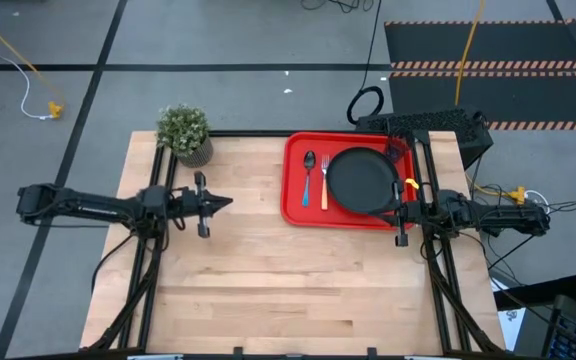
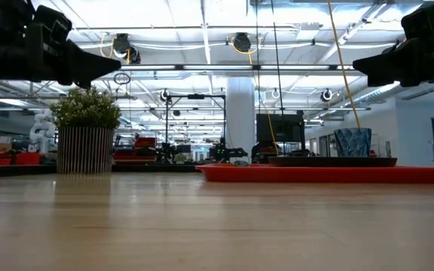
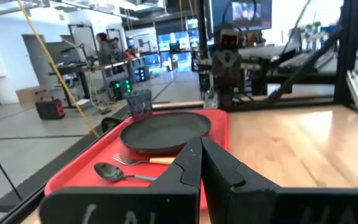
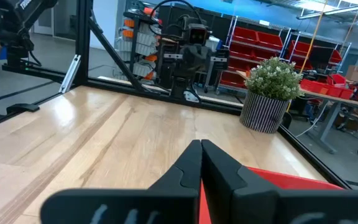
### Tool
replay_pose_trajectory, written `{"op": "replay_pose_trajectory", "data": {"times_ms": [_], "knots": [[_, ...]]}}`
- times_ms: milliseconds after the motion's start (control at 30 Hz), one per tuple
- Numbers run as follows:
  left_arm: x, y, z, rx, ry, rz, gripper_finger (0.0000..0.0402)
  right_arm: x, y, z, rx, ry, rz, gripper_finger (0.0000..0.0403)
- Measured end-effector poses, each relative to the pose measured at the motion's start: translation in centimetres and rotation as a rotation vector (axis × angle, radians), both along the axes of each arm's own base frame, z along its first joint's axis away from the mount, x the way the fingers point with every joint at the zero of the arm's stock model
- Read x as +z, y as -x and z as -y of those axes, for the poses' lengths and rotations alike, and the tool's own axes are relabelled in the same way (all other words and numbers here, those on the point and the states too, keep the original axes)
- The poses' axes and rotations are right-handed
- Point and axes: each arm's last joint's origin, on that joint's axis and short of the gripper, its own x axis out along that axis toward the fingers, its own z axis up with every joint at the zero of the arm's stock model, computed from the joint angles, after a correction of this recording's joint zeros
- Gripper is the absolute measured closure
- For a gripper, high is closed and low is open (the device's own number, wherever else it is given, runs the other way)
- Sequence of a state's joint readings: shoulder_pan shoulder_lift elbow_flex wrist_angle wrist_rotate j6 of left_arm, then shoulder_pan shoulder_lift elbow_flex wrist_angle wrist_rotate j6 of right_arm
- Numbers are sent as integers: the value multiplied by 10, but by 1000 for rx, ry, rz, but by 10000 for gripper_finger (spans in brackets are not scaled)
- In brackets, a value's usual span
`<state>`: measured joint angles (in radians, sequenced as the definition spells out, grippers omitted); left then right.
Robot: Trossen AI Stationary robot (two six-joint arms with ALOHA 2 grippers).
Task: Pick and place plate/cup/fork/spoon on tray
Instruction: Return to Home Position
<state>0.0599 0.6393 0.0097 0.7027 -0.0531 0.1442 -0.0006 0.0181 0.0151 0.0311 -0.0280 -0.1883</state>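
Observation:
The red tray (image 1: 298, 205) lies at the table's far right. On it sit the black plate (image 1: 361, 180), the dark cup (image 1: 398, 152) at the tray's far right corner, the orange-handled fork (image 1: 324, 185) and the blue-handled spoon (image 1: 309, 172), side by side left of the plate. The left wrist view shows the tray (image 3: 92, 163), plate (image 3: 165, 131), cup (image 3: 139, 101), fork (image 3: 142, 160) and spoon (image 3: 114, 172). My left gripper (image 1: 230, 203) is shut and empty above the table's left half. My right gripper (image 1: 395, 212) is shut and empty above the tray's near right corner.
A potted green plant (image 1: 185, 133) stands at the table's far left corner. Black frame rails (image 1: 158, 250) run along the table's left and right sides. Bare wood (image 1: 298, 290) fills the table's middle and near half.

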Motion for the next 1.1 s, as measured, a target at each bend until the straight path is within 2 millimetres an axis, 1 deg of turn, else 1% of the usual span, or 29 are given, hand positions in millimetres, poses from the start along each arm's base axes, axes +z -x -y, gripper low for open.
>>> {"op": "replay_pose_trajectory", "data": {"times_ms": [167, 333, 433, 567, 800, 900, 1100], "knots": [[1, 4, -4, 17, 52, 7, 400, 0, 0, 0, 0, 0, 1, 403], [1, 7, 0, 13, 100, 0, 400, 0, 0, 0, 0, 0, 1, 403], [0, 9, 6, -9, 76, -15, 400, 0, 0, 0, 0, 0, 1, 403], [4, 14, 12, -51, 36, 7, 401, 0, 0, 0, 0, 0, 2, 403], [6, 26, 11, -51, 3, 23, 401, 0, 0, 0, 0, 0, 2, 403], [7, 32, 11, -86, -2, 45, 401, 0, 0, 0, 0, 0, 2, 403], [-3, 41, 9, -70, 25, -42, 401, 0, 0, 0, 0, 0, 2, 403]]}}
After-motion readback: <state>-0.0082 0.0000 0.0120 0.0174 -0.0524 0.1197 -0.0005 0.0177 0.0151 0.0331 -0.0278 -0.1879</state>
